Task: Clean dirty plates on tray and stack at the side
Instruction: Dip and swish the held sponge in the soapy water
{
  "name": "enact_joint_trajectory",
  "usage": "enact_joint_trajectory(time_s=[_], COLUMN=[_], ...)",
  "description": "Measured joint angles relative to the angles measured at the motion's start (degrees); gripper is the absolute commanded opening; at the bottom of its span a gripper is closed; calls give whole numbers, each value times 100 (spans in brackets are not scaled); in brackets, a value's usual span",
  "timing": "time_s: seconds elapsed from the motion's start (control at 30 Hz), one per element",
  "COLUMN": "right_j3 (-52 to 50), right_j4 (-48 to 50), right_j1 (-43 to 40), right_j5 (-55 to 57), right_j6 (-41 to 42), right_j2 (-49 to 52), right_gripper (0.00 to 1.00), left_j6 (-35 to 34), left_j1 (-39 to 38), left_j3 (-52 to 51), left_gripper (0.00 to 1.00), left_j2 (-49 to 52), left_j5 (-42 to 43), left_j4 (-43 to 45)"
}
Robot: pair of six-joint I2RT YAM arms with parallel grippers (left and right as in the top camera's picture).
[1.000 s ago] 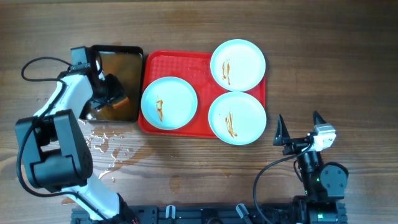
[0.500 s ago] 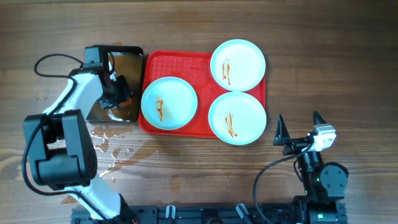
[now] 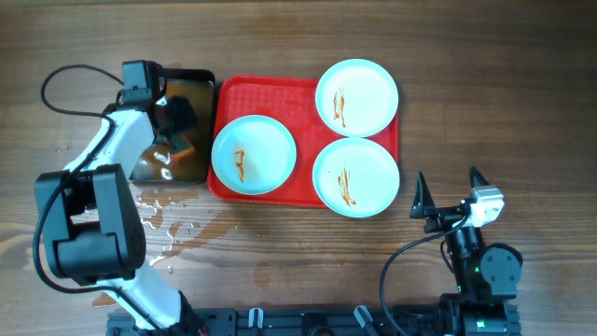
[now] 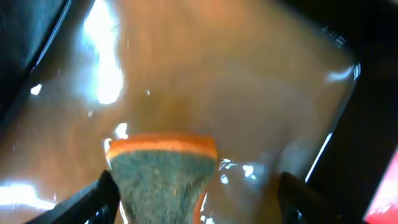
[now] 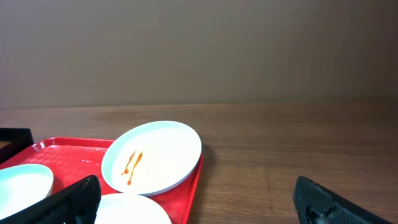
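Observation:
Three pale plates lie on the red tray (image 3: 303, 98), each with orange-brown streaks: one at the left (image 3: 254, 154), one at the back right (image 3: 356, 96), one at the front right (image 3: 355, 176). My left gripper (image 3: 175, 129) is down in the black pan (image 3: 199, 79) of brownish water. In the left wrist view its jaws (image 4: 199, 199) stand wide apart, and an orange sponge with a green scouring face (image 4: 161, 171) sits between them, close to the left finger (image 4: 99, 196) and well apart from the right one. My right gripper (image 3: 451, 196) rests open, off the tray's front right corner.
Water drops and puddles (image 3: 159, 215) wet the table in front of the pan. The right wrist view shows the tray's corner (image 5: 74, 152) with the back right plate (image 5: 152, 155) and bare wooden table to its right. A cable (image 3: 70, 79) loops behind the left arm.
The left gripper has shifted toward the far end of the pan, and its jaws, partly open half a second ago, now stand wider apart. The right arm and the plates have not moved.

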Motion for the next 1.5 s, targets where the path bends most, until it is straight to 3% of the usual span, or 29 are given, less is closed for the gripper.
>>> enact_joint_trajectory(time_s=[0.2,0.3,0.37,0.47,0.5,0.67,0.7,0.73,0.77,0.8,0.9,1.1,1.23,1.33,1.43,1.5], right_j3=[0,0,0,0,0,0,0,0,0,0,0,0,0,0,0,0], right_j4=[0,-2,-2,-2,0,0,0,0,-2,0,0,-2,0,0,0,0], right_j1=[0,0,0,0,0,0,0,0,0,0,0,0,0,0,0,0], right_j5=[0,0,0,0,0,0,0,0,0,0,0,0,0,0,0,0], right_j6=[0,0,0,0,0,0,0,0,0,0,0,0,0,0,0,0], right_j2=[0,0,0,0,0,0,0,0,0,0,0,0,0,0,0,0], right_gripper=[100,100,100,100,100,100,100,100,100,100,100,100,100,100,100,100], left_j6=[-9,-9,15,-13,9,-7,-7,-7,7,9,-7,-2,-7,-2,79,144], left_j1=[0,0,0,4,4,4,4,4,4,4,4,4,4,4,4,4], left_j3=[2,7,50,48,48,48,48,48,48,48,48,52,37,-131,-223,-232], left_gripper=[73,69,53,13,4,4,9,30,58,67,68,61,60,49,4,4], left_j2=[70,358,431,452,466,492,492,483,466,431,146,-87,-70,-28,-28,-22], left_j5=[-37,-37,-98,-103,-101,-96,-96,-96,-96,-98,-96,-72,96,164,190,229], left_j4=[247,258,328,404,411,415,411,407,385,337,44,-1228,-1379,-1143,-1040,-1021])
